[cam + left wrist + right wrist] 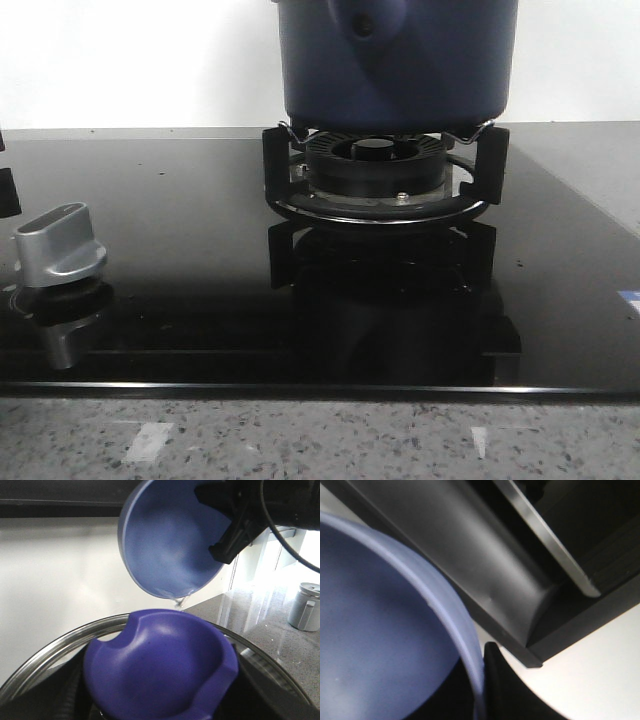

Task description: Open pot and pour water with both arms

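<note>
In the front view you see a dark-blue pot (398,60) sitting on the black burner ring (380,175) of a glossy black stovetop (180,250), at the middle back of the scene. A handle mount with a dark round hole faces you. A silver knob (60,245) stands at the near left. Neither arm shows here, and the top of the pot is cut off, so you cannot see inside it from this angle.

In the left wrist view, you look down on the purple knob of a lid (160,665) close under the camera, with a metal rim (45,655) curving around it. Whether this gripper is clamped on the lid you cannot tell, since its fingers are hidden. Above it, a light-blue cup (170,540) is tipped mouth downward, held by the right gripper (235,527), whose dark fingers are closed on the cup's rim. A thin trickle of water (178,601) falls from its lip. A grey canister (306,607) stands far off on the counter.

In the right wrist view, the cup's pale rim (450,615) fills the left of the frame, a dark finger (492,680) pressed against it.

The pouring step seems to be in hand, nearly finished. Next you likely need to right the cup and set it down gently.
</note>
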Controlling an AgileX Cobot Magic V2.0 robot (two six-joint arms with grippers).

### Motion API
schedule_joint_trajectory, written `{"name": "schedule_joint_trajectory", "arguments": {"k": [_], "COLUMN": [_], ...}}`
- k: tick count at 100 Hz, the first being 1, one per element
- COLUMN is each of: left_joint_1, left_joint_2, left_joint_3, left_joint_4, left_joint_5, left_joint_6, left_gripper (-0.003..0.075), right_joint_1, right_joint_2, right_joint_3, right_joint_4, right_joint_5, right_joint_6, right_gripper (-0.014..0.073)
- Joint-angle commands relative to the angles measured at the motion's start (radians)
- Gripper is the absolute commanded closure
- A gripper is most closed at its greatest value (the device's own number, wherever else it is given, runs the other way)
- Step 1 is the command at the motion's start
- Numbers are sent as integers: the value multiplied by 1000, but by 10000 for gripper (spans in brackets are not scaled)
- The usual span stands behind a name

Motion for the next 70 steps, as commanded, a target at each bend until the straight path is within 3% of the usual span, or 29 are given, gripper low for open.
{"name": "schedule_joint_trajectory", "arguments": {"k": [1, 33, 70], "left_joint_1": [0, 0, 0], "left_joint_2": [-30, -30, -30], "left_joint_3": [-35, -35, -35], "left_joint_4": [-74, -74, -74], "left_joint_5": [3, 3, 3], "left_joint_6": [-1, -1, -1], "left_gripper": [353, 353, 353], "right_joint_1": [15, 75, 98], "right_joint_2": [-32, -32, -32], "right_joint_3": [-25, 6, 6], "right_joint_4": [-135, -290, -286], "right_joint_5": [-30, -21, 31], "right_joint_6": [9, 9, 9], "right_gripper": [638, 639, 639]}}
